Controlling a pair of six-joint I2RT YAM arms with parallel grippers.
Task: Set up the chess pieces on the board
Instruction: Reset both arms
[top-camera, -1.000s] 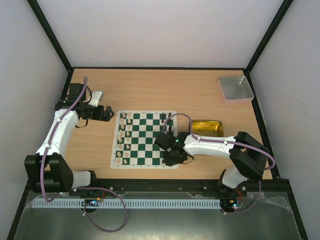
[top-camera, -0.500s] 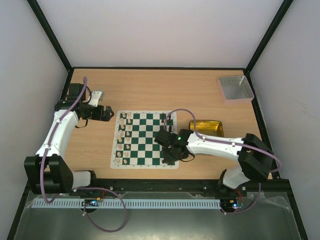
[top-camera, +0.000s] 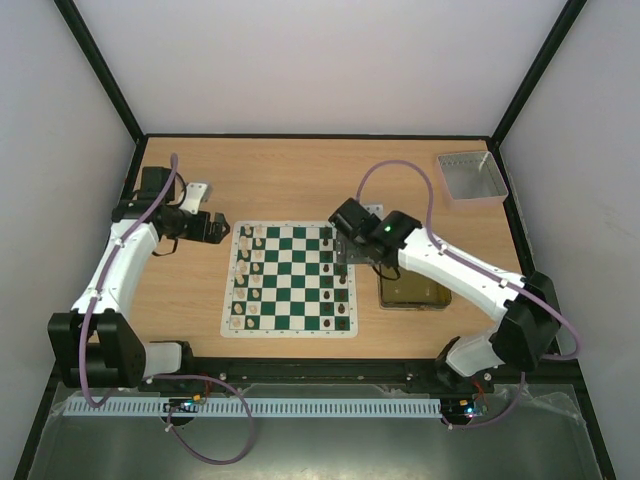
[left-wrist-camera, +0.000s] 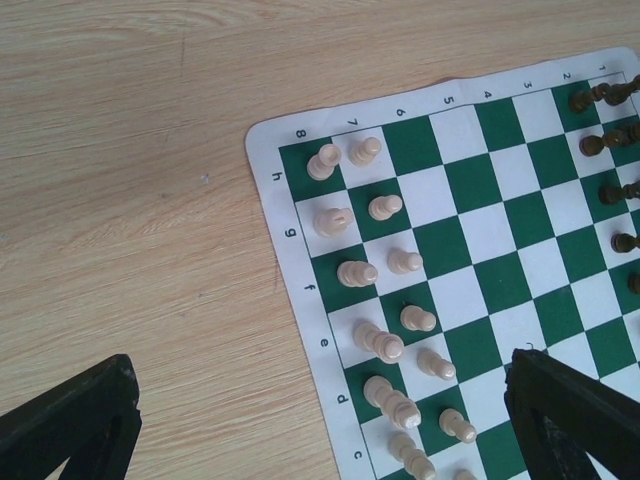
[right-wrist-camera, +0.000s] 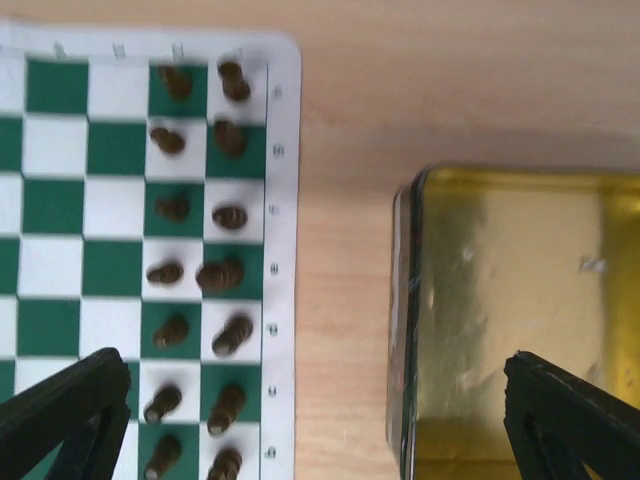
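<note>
Two jaws: I had both of mine wide open, and neither one held anything.
Left jaws: they hung over the bare tabletop (top-camera: 300, 175), just beside the far left corner of the board (top-camera: 290, 283).
Left fingers (left-wrist-camera: 75, 425): the two black tips sat at the bottom corners of my left wrist view, far apart. Wood, a bit of board and some cream pieces lay between them.
Right jaws: they hung near the far right corner of the board, above the strip of wood between the board and the gold tin (top-camera: 415, 296).
Right fingers (right-wrist-camera: 65, 420): the black tips were far apart here too, one over the board and one over the tin.
Board: it lay flat in the middle of the tabletop, with green and white squares and a white edge.
Cream pieces (top-camera: 243, 280): they stood in two lines along the left side of the board, each on a square.
Dark pieces (top-camera: 335, 280): they stood in two lines along the right side. My right wrist view was a bit blurry, so I could not tell their shapes.
Gold tin: it sat just right of the board, not touching it. My right arm crossed over part of it.
Grey tray (top-camera: 470, 178): it sat in the far right corner of the tabletop, well apart from the board.
</note>
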